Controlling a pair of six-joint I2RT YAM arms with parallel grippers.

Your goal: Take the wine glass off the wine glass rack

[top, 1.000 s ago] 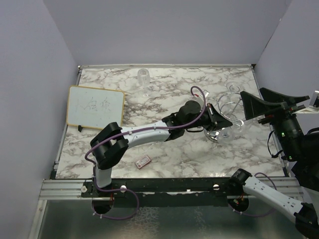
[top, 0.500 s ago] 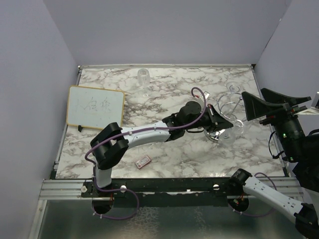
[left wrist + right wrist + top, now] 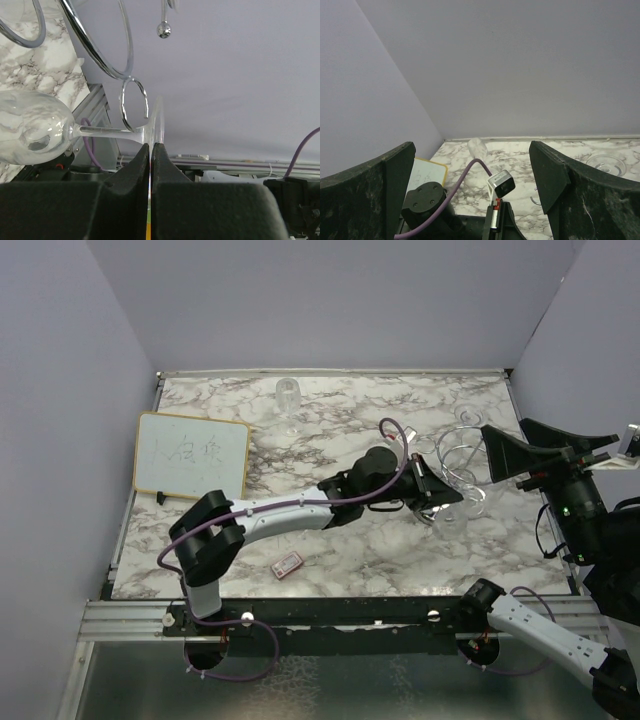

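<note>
The wine glass (image 3: 35,127) is clamped by its foot in the left end effector (image 3: 150,150), seemingly touching the wine glass rack (image 3: 131,52); the right end effector (image 3: 472,167) is spread wide, empty.

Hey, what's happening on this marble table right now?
The left arm's end effector is shut on the round foot of a clear wine glass at the shiny chrome wire rack. The glass lies tipped sideways, its stem beside a small wire loop, so it looks not yet clear of the rack. The right end effector hangs open off to the side, holding nothing.
</note>
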